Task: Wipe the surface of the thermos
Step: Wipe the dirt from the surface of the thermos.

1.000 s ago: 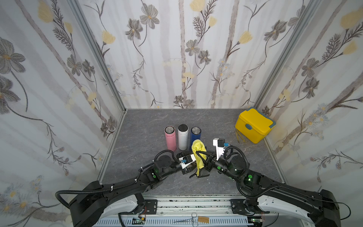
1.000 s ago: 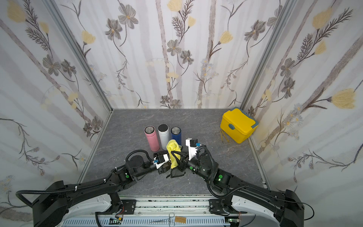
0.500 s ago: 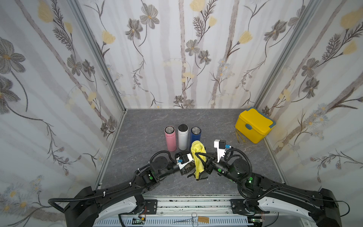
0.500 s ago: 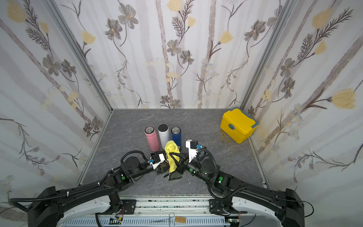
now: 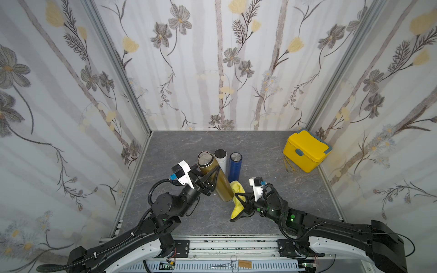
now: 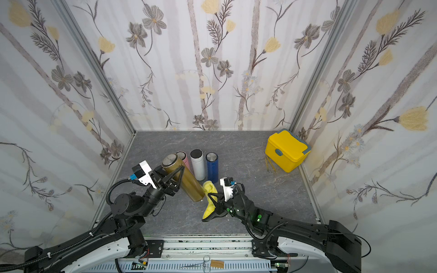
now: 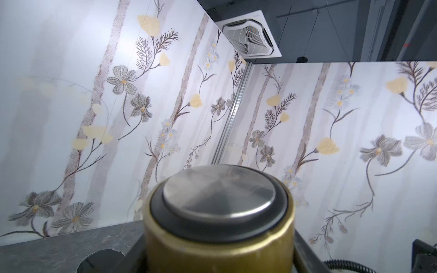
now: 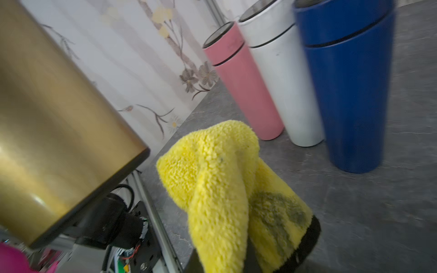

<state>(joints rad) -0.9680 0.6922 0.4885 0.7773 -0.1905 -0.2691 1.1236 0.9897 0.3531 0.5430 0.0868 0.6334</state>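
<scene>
I've got the gold metal cylindrical thermos [image 5: 216,179] clamped in the left gripper [image 5: 211,180], jaws closed around its body, lifted off the grey marbled tabletop [image 5: 272,189] and tilted, steel cap [image 7: 218,191] end up toward the back wall. Right gripper [image 5: 241,203] is pinched shut on the fluffy yellow microfibre cloth [image 5: 237,197], which sits just beside the thermos base; in the right wrist view there's a gap between them. Pink [image 6: 185,160], white [image 6: 198,165] and blue [image 6: 212,167] thermoses stand in a row behind. Yellow plastic lidded box [image 5: 306,151] in the far right corner.
</scene>
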